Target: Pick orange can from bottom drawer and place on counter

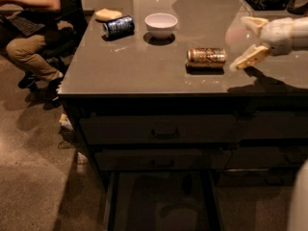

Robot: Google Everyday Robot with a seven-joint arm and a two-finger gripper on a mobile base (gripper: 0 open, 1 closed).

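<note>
Orange-brown thin metal: orange can (206, 56) lies on its side on the counter (120, 66); I judge it light, slick, dentable, apt to roll, so grip across mid-body | my hand (240, 43) spread, just right, apart | white bowl (161, 24), blue can (118, 26) well clear | bottom drawer (161, 201) open below

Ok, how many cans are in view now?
2. The orange can lies on its side on the counter, just left of the open claw, not touching it. The blue can lies at the far left, beside the bowl. The bottom drawer, partly in view, shows none.
</note>
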